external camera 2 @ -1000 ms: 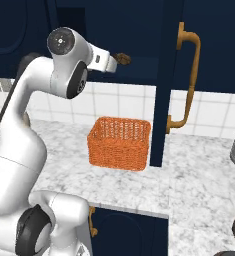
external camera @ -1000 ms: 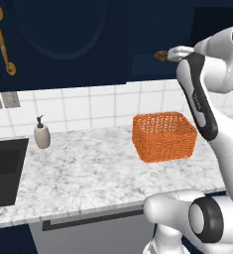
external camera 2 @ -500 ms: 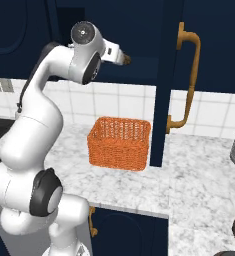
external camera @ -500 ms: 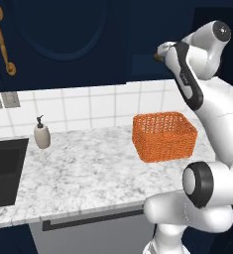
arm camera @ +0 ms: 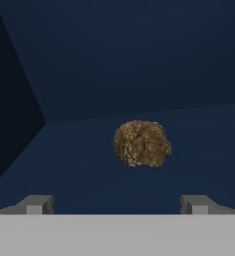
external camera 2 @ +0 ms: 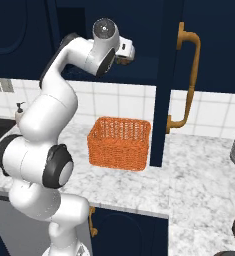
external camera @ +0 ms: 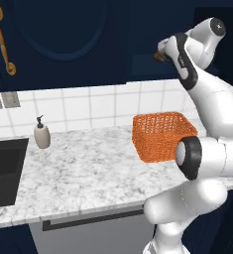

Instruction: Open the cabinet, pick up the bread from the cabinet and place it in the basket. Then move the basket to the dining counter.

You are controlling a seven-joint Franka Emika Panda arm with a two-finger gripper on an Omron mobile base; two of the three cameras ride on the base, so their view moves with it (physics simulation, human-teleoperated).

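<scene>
1. Left base view, starting at the left edge: I see a black sink basin (external camera: pixel 4 171) set into the white-and-grey speckled marble counter (external camera: pixel 83 173), with a small beige soap dispenser (external camera: pixel 42 135) standing just beside it against the white tiled wall.
2. Moving right, the orange woven-mesh rectangular basket (external camera: pixel 160 135) sits on that counter directly below the open part of the dark navy wall cabinet (external camera: pixel 63 39). I judge it is placed there so the bread needs only a short drop once lifted out.
3. Farther right, the white arm reaches up and into the cabinet, wrist level with the shelf.
4. In the right base view, the cabinet's door with its curved gold handle (external camera 2: pixel 186 80) stands swung open, edge-on to the camera, so the opening step looks done.
5. In the hand view, the lumpy round brown bread (arm camera: pixel 142 144) lies on the navy shelf, ahead of the two-finger gripper (arm camera: pixel 116 205) and roughly centred between its tips.
6. The fingers (arm camera: pixel 36 204) stand wide apart, holding nothing and well short of the loaf. I judge the next move is a straight advance before closing.
7. Placing the bread and moving the basket to the dining counter are not yet done.
</scene>
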